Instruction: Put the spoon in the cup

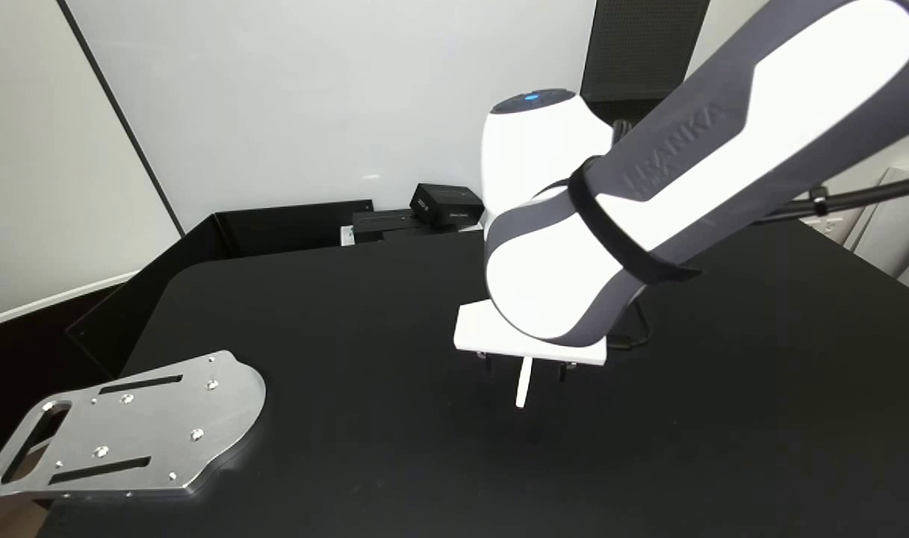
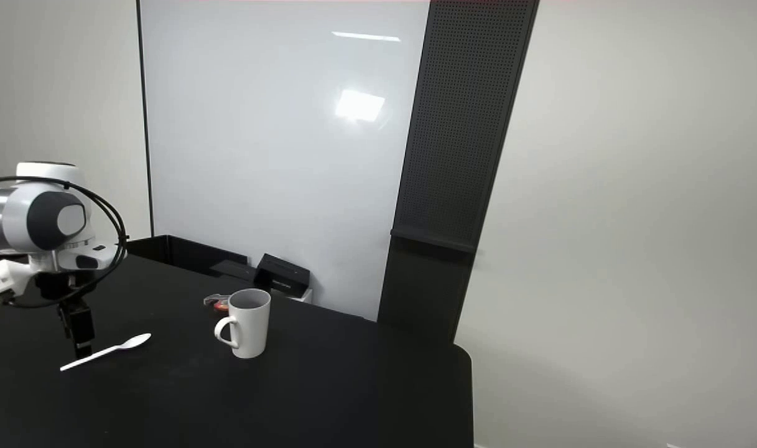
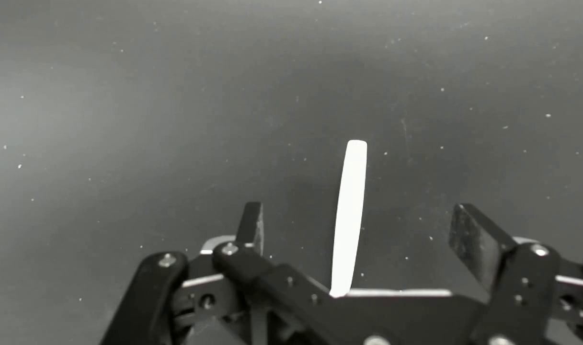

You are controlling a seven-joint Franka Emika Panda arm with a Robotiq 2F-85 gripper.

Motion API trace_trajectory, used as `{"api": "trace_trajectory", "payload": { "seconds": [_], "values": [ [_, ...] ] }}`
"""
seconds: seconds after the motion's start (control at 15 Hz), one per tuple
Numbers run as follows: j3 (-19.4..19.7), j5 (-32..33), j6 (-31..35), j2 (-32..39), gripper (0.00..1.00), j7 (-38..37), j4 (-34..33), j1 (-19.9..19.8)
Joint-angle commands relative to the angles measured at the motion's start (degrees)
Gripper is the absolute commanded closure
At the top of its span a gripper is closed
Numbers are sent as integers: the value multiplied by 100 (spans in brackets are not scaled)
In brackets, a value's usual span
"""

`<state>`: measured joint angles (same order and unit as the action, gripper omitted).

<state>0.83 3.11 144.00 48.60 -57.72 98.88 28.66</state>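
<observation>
The white spoon (image 2: 104, 352) lies on the black table. In an exterior view its bowl points toward the cup. My gripper (image 2: 81, 342) is above the spoon's handle, pointing down. In the wrist view the spoon's handle (image 3: 350, 215) runs between the two spread fingers of the gripper (image 3: 357, 206), touching neither; the bowl is hidden behind the gripper body. The handle end (image 1: 523, 385) also shows in an exterior view, below the wrist. The white cup (image 2: 250, 326) stands upright beyond the spoon's bowl, its handle facing the gripper. The cup is out of view in the wrist view.
A small red-and-silver object (image 2: 218, 303) lies just behind the cup. A grey metal plate (image 1: 155, 422) rests at the table's edge in an exterior view. Black boxes (image 1: 445, 205) sit beyond the far edge, by the wall.
</observation>
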Motion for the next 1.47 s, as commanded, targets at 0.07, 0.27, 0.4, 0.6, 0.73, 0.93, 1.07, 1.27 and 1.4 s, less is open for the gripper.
{"api": "trace_trajectory", "payload": {
  "seconds": [0.07, 0.27, 0.4, 0.6, 0.73, 0.93, 1.07, 1.27, 1.4],
  "values": [
    [276, 124, -33, 229, 0, -599, -301, 294],
    [316, 141, -44, 270, 0, -629, -330, 320],
    [278, 106, -45, 293, 0, -552, -340, 260],
    [239, 80, -26, 329, 0, -469, -327, 195],
    [227, 77, -17, 343, 0, -447, -312, 174],
    [225, 80, -11, 365, 0, -430, -305, 163],
    [223, 79, 4, 379, 0, -425, -298, 159],
    [196, 54, 63, 403, 0, -400, -290, 136],
    [195, 56, 92, 426, 25, -389, -293, 141]
  ]
}}
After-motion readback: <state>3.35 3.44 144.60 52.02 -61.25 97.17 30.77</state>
